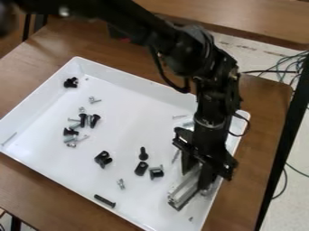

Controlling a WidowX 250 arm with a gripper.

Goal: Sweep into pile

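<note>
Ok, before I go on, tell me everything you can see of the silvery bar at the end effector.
The silvery bar is long and straight-edged, metallic-looking, with lengthwise ridges and a darker strip along its lower side. It sits between the fingers of the end effector, apparently gripped, and slants down toward the near right part of the white tray. Whether its low end touches the tray floor, I can't tell.
</note>
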